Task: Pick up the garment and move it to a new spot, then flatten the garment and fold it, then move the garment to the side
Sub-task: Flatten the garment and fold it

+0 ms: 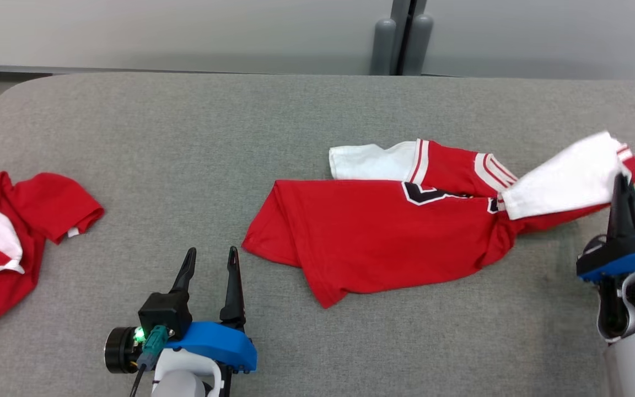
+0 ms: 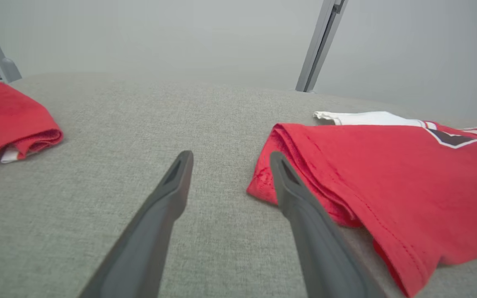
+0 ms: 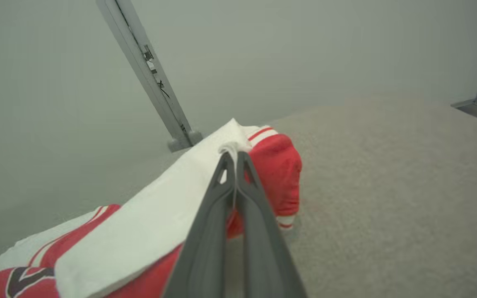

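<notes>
The right gripper (image 1: 622, 184) is clenched on the garment (image 1: 383, 237). Its two dark fingers are pinched together on the edge of a white sleeve (image 3: 151, 223) at the right end of the shirt. The right wrist view shows white cloth squeezed between the tips, with a red, stripe-cuffed bunch hanging just beyond them. That end appears raised off the table (image 1: 185, 138), while the rest of the red jersey lies on the surface right of centre. Its hem corner (image 1: 273, 231) is doubled under at the left end, and a second white sleeve (image 1: 367, 161) pokes out on the far side. A pinch at one extremity looks meant to drag or spread the cloth rightward. The left gripper (image 1: 211, 256) is released, jaws parted and grasping nothing, low on the near side just left of the folded hem. It is probably placed to take that corner so both arms can stretch the shirt flat. A crumpled red and white garment (image 1: 14, 220) lies at the table's left edge, well apart.
</notes>
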Robot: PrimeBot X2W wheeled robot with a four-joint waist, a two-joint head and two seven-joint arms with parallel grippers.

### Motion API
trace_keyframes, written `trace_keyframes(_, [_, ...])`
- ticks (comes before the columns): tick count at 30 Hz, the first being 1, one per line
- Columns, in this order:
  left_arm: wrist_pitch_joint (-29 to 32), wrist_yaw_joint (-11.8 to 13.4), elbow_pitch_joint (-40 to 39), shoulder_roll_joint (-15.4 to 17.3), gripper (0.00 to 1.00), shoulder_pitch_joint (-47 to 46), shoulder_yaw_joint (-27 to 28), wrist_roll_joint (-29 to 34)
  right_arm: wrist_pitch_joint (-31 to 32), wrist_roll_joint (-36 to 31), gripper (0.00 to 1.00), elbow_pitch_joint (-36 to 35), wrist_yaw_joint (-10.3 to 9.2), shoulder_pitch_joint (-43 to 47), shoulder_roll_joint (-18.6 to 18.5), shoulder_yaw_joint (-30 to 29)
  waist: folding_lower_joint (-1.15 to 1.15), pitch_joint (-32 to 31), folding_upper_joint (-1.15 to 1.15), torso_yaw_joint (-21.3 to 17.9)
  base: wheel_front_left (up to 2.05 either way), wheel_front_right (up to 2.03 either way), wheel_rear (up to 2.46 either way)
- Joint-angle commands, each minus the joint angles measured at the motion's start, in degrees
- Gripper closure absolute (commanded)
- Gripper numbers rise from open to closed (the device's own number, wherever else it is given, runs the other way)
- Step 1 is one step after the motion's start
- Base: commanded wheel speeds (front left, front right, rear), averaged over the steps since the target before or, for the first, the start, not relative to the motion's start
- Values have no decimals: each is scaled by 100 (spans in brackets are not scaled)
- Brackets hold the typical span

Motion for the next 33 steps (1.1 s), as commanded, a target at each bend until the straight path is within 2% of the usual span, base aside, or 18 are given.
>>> trace_keyframes(1, [-3,-41,17,0,0,-120,-17,56,-30,-304,0,314,3,137,48,-180,-1,6,-1,-107,0,0,0])
trace_keyframes(6, [-2,-118,102,1,0,-162,-78,65,-30,-777,0,263,3,333,223,-479,-1,-67,-1,-315,0,0,0])
trace_keyframes(12, [-2,-229,180,1,0,-26,-219,-43,-30,-1025,0,-15,3,691,421,-305,-1,-211,-1,-524,0,0,0])
trace_keyframes(19, [-2,-382,356,1,0,85,-491,-257,-30,-826,0,-111,3,1154,569,-94,-1,-276,-1,-781,0,0,0])
trace_keyframes(28, [-2,-516,781,2,0,-30,-866,-529,-30,-741,0,-151,2,1192,594,39,-1,-147,-1,-930,0,0,0])
trace_keyframes(33, [-3,-742,894,1,0,-152,-1036,-781,-30,-734,0,-179,2,1050,593,124,-1,-47,-1,-993,0,0,0])
